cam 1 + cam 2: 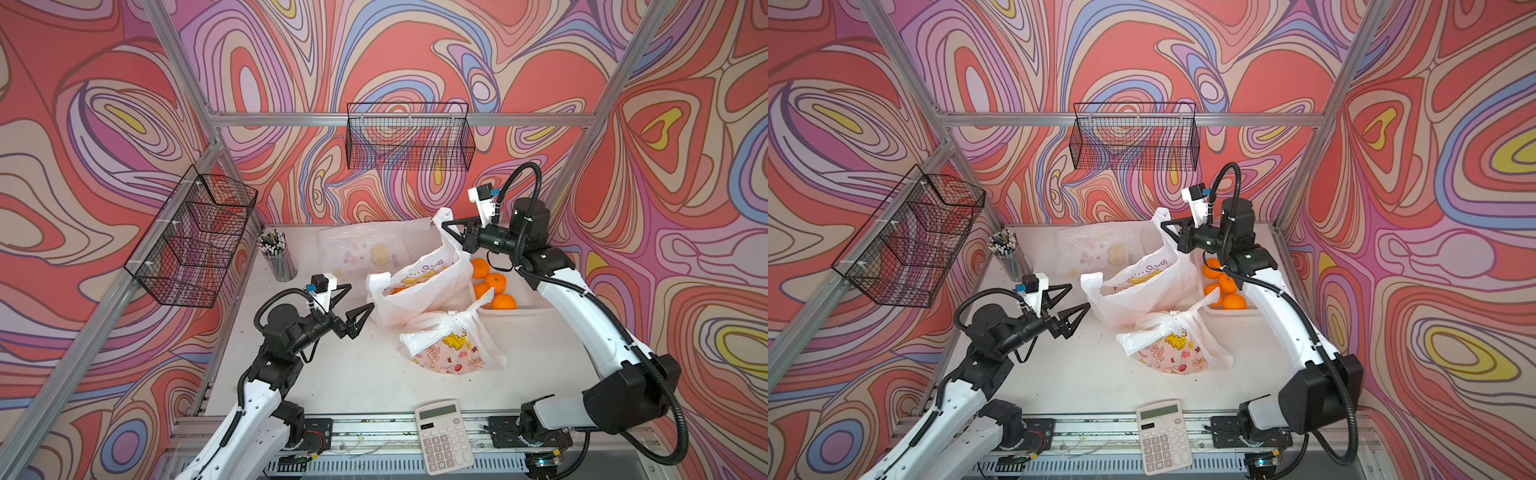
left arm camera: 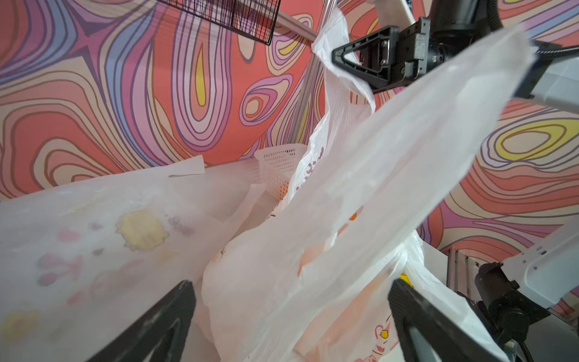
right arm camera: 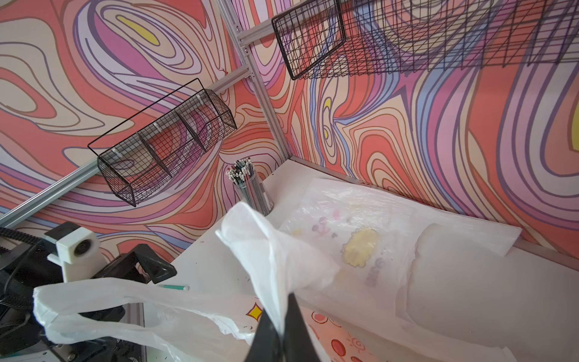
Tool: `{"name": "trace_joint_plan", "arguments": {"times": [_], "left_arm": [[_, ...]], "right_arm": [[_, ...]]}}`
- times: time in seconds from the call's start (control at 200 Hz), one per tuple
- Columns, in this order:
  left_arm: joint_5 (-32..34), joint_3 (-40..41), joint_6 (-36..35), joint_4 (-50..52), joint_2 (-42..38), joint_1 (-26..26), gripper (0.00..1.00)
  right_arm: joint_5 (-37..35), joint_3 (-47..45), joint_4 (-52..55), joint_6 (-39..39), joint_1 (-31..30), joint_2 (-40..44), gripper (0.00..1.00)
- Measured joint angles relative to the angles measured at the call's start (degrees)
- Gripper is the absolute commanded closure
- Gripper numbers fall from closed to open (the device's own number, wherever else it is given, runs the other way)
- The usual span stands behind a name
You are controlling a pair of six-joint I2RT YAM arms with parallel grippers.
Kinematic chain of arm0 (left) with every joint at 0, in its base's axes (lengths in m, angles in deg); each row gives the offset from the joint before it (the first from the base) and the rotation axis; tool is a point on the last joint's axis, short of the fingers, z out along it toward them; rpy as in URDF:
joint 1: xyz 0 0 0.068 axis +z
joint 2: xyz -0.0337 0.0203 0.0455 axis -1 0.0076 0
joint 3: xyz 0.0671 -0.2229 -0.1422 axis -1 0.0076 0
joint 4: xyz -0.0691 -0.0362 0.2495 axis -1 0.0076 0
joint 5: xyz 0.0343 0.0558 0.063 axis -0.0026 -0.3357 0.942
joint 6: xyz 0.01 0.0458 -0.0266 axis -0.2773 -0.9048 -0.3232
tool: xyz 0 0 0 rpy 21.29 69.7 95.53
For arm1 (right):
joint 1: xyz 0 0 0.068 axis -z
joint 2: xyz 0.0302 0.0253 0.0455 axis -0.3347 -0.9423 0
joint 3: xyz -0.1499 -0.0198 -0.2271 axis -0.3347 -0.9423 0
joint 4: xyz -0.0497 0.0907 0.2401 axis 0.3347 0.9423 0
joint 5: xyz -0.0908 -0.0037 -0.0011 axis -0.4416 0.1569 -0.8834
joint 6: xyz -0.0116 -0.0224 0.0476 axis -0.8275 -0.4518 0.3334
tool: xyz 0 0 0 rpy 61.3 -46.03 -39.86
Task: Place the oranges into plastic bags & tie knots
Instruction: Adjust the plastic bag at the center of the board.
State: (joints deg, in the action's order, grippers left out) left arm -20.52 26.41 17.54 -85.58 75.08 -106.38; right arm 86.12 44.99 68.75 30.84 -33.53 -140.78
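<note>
your right claw (image 1: 446, 226) is pinched together on the far handle (image 1: 444, 216) of the open bag (image 1: 419, 291) and holds it raised above the desk (image 1: 353, 374). in the right wrist view the plastic comes up out of the closed tips. your left claw (image 1: 361, 296) stands wide apart and holds nothing.

the relation that matters is the bag's free handle (image 1: 376, 282). it lies just ahead of the left claw's tips, on the side toward the right arm, and sits lower than the lifted handle. the bag's mouth runs as one long slant, from this low loop near the left claw up and back to the right claw. the left arm is plainly the nearer one to that loop. i judge the next reach is short and goes forward along that slant.

the tied bag (image 1: 453, 345) with its knot (image 1: 453, 318) rests on the desk, touching the near side of the open bag. loose oranges (image 1: 494, 282) sit in the white basket (image 1: 528, 291), beside the right arm.

you cannot tell whether the left tips already touch the plastic. only a sliver of orange shows inside the open bag, so its count is hidden. the right arm covers part of the basket. in the left wrist view the near plastic is blurred.
</note>
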Motion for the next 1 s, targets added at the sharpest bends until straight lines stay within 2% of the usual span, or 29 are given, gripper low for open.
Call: {"name": "trace_joint_plan", "arguments": {"times": [0.235, 0.421, 0.576, 0.671, 0.721, 0.776, 0.801, 0.866, 0.997], "left_arm": [[-3.8, 0.3, -0.3, -14.8, 9.2, -0.2, 0.00], [-5.6, 0.2, -3.5, -18.7, 14.6, -3.0, 0.03], [-5.8, -2.1, -6.9, -18.7, 18.4, -4.3, 0.25], [-6.0, -4.6, -7.8, -19.4, 20.7, -4.3, 0.45], [-6.3, -5.7, -8.3, -20.1, 21.6, -4.3, 0.59], [-6.4, -6.4, -8.2, -20.9, 22.3, -4.3, 0.76], [-6.4, -6.6, -8.3, -21.1, 22.5, -4.3, 0.83], [-6.2, -6.8, -8.3, -21.1, 22.6, -4.3, 1.00], [-4.1, -9.5, -8.8, -16.7, 22.5, -4.3, 1.00]], "right_arm": [[0.1, 0.0, 0.2, 0.0, 0.0, 0.0, 1.00], [0.3, 0.2, 0.5, -0.1, 0.0, 0.0, 1.00], [0.8, 0.3, 0.6, -0.1, 0.0, 0.0, 1.00], [1.0, 0.3, 0.6, -0.1, 0.0, 0.0, 1.00], [1.0, 0.3, 0.6, -0.1, 0.0, 0.0, 1.00], [1.2, 0.4, 0.6, 0.0, 0.0, 0.0, 0.91], [1.4, 0.4, 0.7, 0.0, 0.1, 0.0, 0.82], [1.7, 0.6, 0.9, 0.0, 0.6, 0.0, 0.67], [2.4, 0.6, 2.1, -1.6, 3.7, 1.9, 0.33]]}}
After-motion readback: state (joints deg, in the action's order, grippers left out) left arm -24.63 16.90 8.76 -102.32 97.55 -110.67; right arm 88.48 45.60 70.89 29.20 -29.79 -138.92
